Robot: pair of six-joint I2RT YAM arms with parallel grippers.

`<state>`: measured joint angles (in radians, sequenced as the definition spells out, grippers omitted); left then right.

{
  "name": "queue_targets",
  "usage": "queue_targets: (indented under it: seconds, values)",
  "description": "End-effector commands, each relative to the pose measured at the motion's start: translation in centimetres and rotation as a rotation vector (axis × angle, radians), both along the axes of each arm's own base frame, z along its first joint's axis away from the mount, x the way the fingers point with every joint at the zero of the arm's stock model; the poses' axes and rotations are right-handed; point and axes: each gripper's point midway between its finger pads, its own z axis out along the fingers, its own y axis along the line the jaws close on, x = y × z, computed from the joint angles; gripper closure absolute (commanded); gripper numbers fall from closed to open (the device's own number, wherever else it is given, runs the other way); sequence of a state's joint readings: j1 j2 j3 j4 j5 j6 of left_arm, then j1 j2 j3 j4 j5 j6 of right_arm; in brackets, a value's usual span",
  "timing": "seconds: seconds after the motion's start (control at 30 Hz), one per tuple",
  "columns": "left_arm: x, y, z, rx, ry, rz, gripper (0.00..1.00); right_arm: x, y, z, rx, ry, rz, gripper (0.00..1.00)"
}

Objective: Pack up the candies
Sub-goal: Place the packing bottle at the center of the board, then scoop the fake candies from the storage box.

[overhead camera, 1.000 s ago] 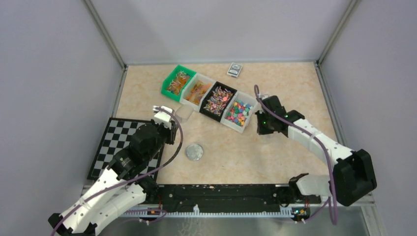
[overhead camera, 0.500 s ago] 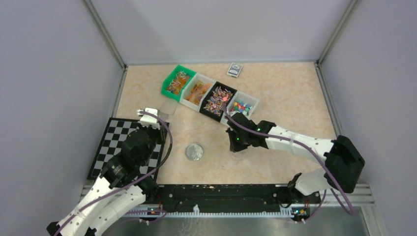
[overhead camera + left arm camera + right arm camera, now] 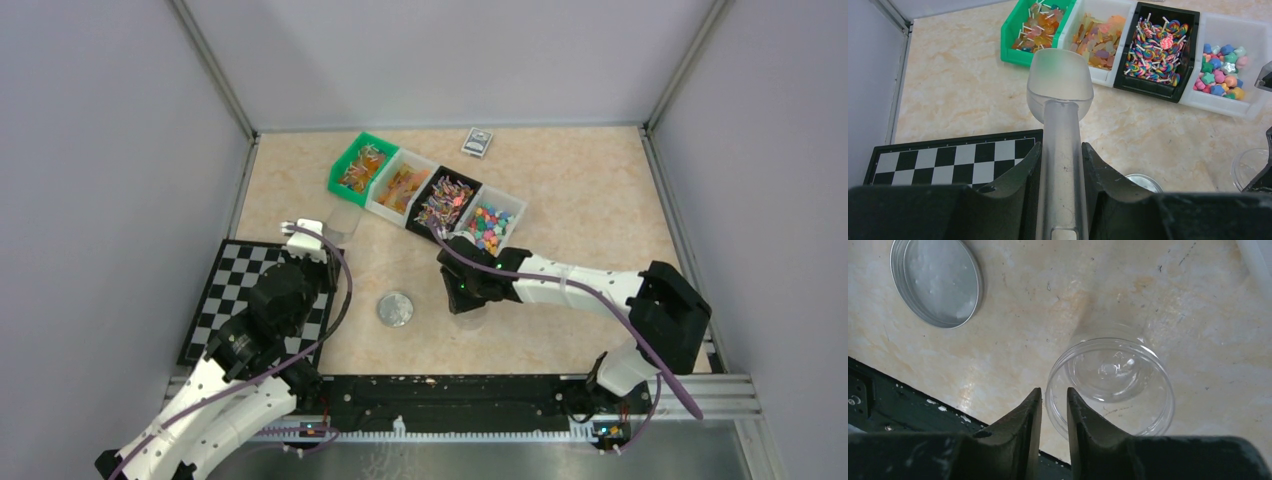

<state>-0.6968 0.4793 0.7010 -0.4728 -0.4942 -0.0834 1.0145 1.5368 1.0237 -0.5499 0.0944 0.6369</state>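
The candies lie in four bins in a row: lollipops in a green bin [image 3: 362,166], orange pieces [image 3: 1098,37] in a white bin [image 3: 402,185], swirl lollipops in a black bin [image 3: 445,203], and mixed-colour stars [image 3: 1223,75] in a white bin [image 3: 487,225]. My left gripper [image 3: 1060,150] is shut on the handle of a clear empty scoop [image 3: 1060,85], held above the table short of the bins. My right gripper [image 3: 1054,392] is opening at the rim of a small clear round cup [image 3: 1128,410], which is empty and stands on the table in front of the bins.
A round silver lid [image 3: 395,309] lies left of the cup, also in the right wrist view [image 3: 935,282]. A chessboard [image 3: 235,290] lies at the front left. A small card box [image 3: 478,142] sits at the back. A black rail [image 3: 450,395] runs along the front edge.
My right gripper has moved left and toward the front with the cup, from right of the bins to beside the silver lid. My left gripper shifted slightly left early on, then stayed still.
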Motion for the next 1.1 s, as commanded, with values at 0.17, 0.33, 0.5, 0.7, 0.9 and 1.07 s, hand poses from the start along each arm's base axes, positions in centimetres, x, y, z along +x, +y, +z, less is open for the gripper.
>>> queue_targets:
  seconds: [0.17,0.33,0.5,0.7,0.9,1.07]
  values:
    - [0.0,-1.1,1.3,-0.047,-0.037,-0.053,1.00,1.9,2.2,6.4,0.124,-0.088,-0.084,0.49]
    - [0.0,-1.0,1.6,-0.052,-0.020,-0.038,1.00,4.6,-1.1,10.0,0.147,-0.170,-0.221,0.36]
    - [0.2,-2.0,2.2,-0.063,0.038,-0.052,1.00,9.6,-7.1,12.3,0.170,-0.245,-0.473,0.31]
    - [2.1,-4.0,2.5,0.019,0.124,-0.078,1.00,14.2,-12.9,11.2,0.235,-0.238,-0.834,0.37]
    - [6.2,-5.8,1.8,0.114,0.244,-0.088,1.00,17.2,-15.7,7.4,0.208,-0.165,-0.972,0.42]
    - [10.5,-5.4,0.6,0.102,0.328,-0.058,1.00,19.2,-15.6,5.3,0.181,-0.125,-0.960,0.47]
